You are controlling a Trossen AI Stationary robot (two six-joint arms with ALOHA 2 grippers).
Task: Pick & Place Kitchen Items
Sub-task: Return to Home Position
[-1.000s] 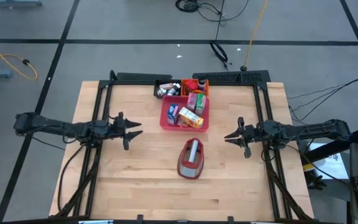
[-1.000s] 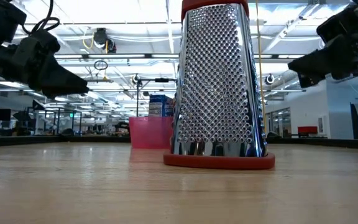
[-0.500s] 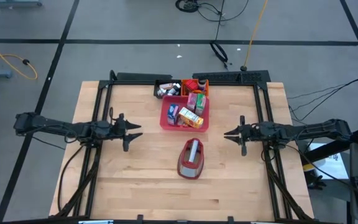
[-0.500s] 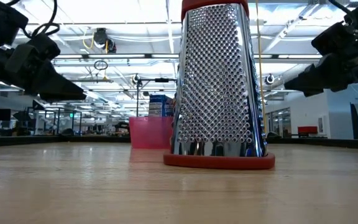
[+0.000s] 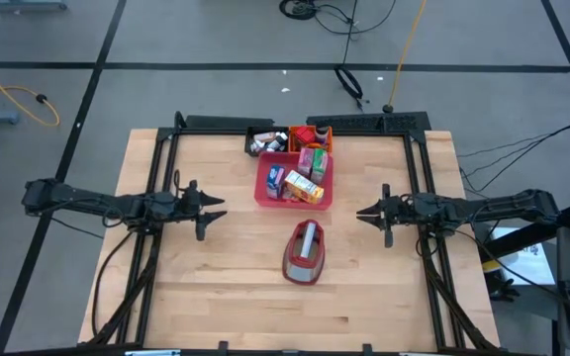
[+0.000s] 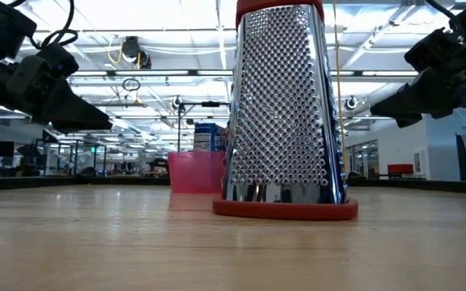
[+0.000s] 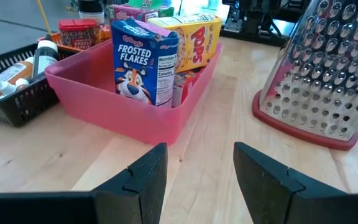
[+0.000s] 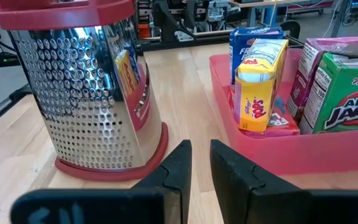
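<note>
Small cartons stand in the pink tray: a blue-white one, a yellow one, a green one and a pink one. Tiny white bottles lie in a black basket behind the tray. My left gripper hovers left of the tray, open, pointing at it. My right gripper hovers right of the tray, fingers a narrow gap apart, holding nothing.
A steel grater with red rim stands upright on the table just near of the tray, between both grippers. An orange basket sits beside the black one at the far edge. Bare wood lies toward the near edge.
My right gripper has come down a little and shifted slightly toward the far edge, then held still. Nothing on the table has moved.
</note>
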